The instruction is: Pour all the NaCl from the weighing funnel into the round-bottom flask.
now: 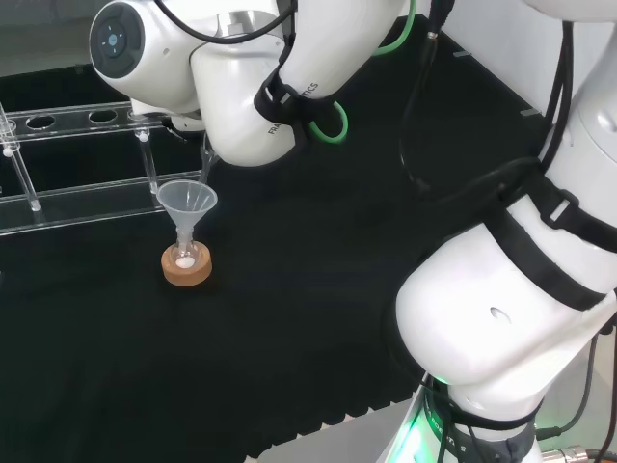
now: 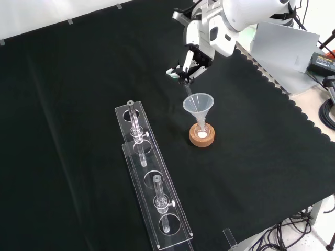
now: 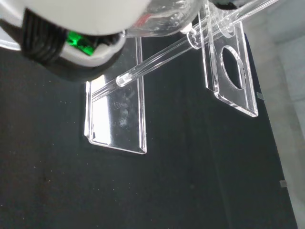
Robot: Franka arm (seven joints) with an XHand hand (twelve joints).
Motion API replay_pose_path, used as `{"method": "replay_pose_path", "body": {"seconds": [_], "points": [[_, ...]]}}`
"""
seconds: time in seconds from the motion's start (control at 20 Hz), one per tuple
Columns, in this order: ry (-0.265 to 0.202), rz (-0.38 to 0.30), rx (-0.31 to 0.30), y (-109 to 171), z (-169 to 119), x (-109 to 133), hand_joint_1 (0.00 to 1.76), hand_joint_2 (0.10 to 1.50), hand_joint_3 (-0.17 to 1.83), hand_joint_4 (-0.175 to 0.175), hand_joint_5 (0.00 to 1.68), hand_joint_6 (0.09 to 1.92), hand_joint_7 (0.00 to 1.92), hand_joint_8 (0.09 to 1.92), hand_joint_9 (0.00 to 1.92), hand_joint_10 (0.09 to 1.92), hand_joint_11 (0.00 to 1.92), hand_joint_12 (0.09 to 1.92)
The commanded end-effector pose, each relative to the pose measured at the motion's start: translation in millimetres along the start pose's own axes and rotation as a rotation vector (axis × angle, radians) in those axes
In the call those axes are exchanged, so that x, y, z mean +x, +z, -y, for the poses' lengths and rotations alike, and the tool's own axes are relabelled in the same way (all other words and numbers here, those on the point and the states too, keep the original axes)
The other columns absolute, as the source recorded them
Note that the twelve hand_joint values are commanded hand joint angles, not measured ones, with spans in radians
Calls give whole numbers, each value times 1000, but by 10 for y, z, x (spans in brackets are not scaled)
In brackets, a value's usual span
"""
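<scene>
The hand (image 2: pixel 189 64) holds a thin glass weighing funnel (image 2: pixel 189 93) tilted down into the big funnel (image 2: pixel 198 104) on the cork ring (image 2: pixel 202 137).

Even, bright overhead light; glare on the clear rack (image 3: pixel 116 119); wrist view's near parts blurred

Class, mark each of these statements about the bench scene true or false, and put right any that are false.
1. The round-bottom flask sits on a cork ring. True.
2. A clear funnel stands in the flask's neck. True.
3. The flask is completely empty. False: a little white powder lies at its bottom.
4. The hand is shut on a slender clear weighing funnel, tipped down towards the funnel's mouth. True.
5. The flask stands inside the clear rack. False: it stands apart on the black cloth, to the rack's right in the front view.
</scene>
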State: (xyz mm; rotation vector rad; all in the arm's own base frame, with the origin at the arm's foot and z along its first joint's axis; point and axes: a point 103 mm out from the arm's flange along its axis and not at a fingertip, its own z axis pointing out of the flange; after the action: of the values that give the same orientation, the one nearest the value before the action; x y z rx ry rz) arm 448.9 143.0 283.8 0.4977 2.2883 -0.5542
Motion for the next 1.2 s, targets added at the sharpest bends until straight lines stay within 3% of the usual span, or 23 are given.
{"method": "replay_pose_path", "body": {"seconds": [0.05,0.5,1.2], "points": [[9,7,-6,27,9,-7,1162,543,713,175,1587,87,1811,87,1397,88,334,1405],[11,48,-11,20,-7,9,1168,512,758,175,1602,87,1815,87,1398,87,327,1402],[-60,83,-3,-73,-56,104,1170,498,778,175,1610,87,1819,87,1397,87,323,1402]]}}
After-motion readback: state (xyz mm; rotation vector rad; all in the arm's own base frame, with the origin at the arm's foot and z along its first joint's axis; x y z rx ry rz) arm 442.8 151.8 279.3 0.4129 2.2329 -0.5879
